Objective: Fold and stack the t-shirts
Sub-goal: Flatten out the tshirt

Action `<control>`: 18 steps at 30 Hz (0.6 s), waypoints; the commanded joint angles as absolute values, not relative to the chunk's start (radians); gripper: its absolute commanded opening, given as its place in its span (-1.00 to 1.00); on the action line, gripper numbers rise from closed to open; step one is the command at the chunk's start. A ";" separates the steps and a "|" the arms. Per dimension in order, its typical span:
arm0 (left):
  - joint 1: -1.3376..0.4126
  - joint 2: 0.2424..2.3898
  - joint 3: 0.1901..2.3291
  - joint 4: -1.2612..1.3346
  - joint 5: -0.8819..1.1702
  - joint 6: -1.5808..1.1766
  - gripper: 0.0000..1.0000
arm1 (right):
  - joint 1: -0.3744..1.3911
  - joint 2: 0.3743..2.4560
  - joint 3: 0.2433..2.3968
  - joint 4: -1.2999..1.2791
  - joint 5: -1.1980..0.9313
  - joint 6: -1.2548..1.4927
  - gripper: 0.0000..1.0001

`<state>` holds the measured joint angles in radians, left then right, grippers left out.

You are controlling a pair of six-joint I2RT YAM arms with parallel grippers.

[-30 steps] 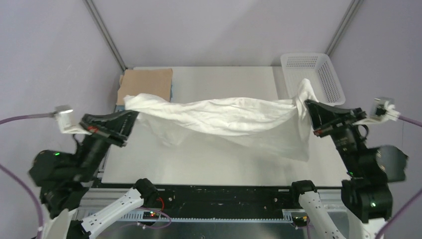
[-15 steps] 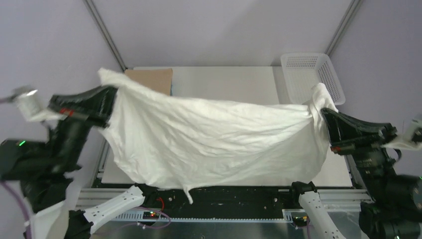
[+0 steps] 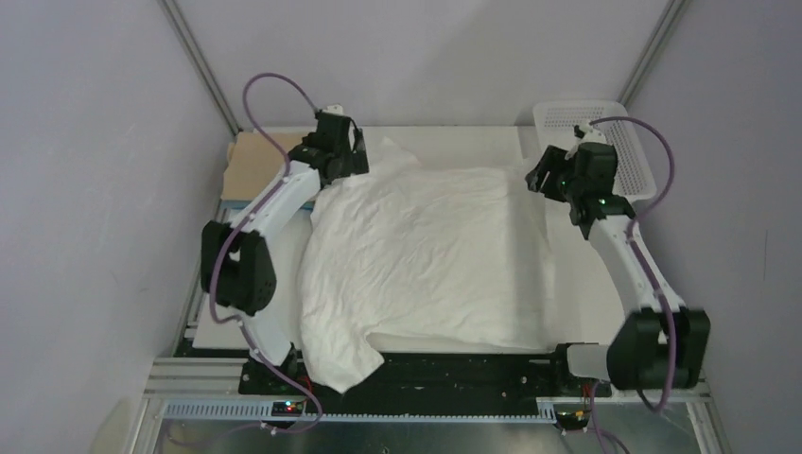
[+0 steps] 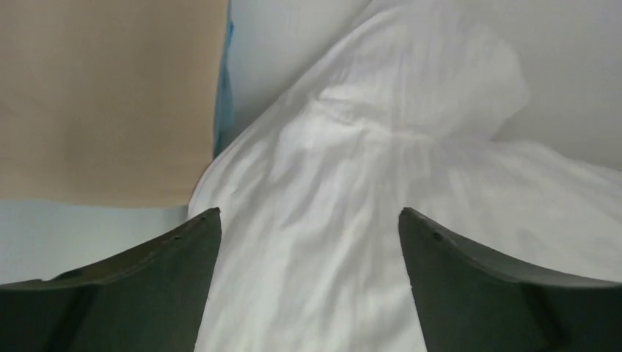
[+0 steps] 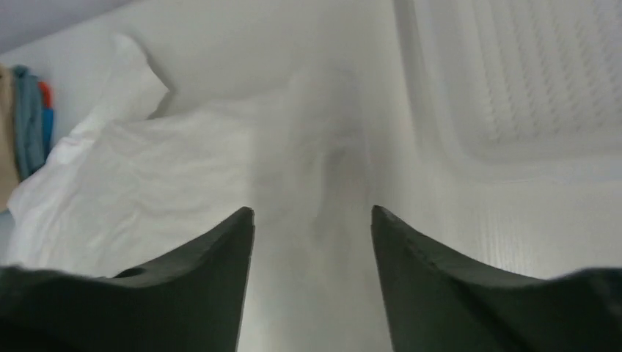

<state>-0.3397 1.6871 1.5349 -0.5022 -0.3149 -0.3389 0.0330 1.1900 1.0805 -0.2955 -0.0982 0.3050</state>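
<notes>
The white t-shirt (image 3: 426,255) lies spread open on the worktop (image 3: 454,144), filling the middle of the overhead view. It is flat enough, though creased, and that is how I want it before any folding: one layer laid out, with edges I can find.

My left fingers (image 3: 345,163) hover at the shirt's upper left corner. They stand wide apart with nothing pinched between them, and cloth lies just below. My right fingers (image 3: 544,180) are at the upper right corner, parted somewhat less and also gripping nothing. They sit over the shirt's edge, just beside the basket (image 3: 629,151). Both sit at the far corners because that edge sets how squarely the shirt lies.

One sleeve (image 3: 340,364) droops over the near edge of the worktop at the lower left, and another flap pokes out at the upper left by my left fingers. From this I judge the shoulders are toward the left of the frame and the hem toward the right, so the long axis runs left to right.

The tan t-shirt (image 3: 253,163) waits at the upper left, partly under the white one's corner. A strip of light blue cloth (image 4: 224,95) shows along its edge.
</notes>
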 commanded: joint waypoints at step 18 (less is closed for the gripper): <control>-0.361 1.464 1.190 -0.497 -0.237 -0.504 0.99 | 0.210 1.109 0.952 -0.340 0.053 0.409 0.99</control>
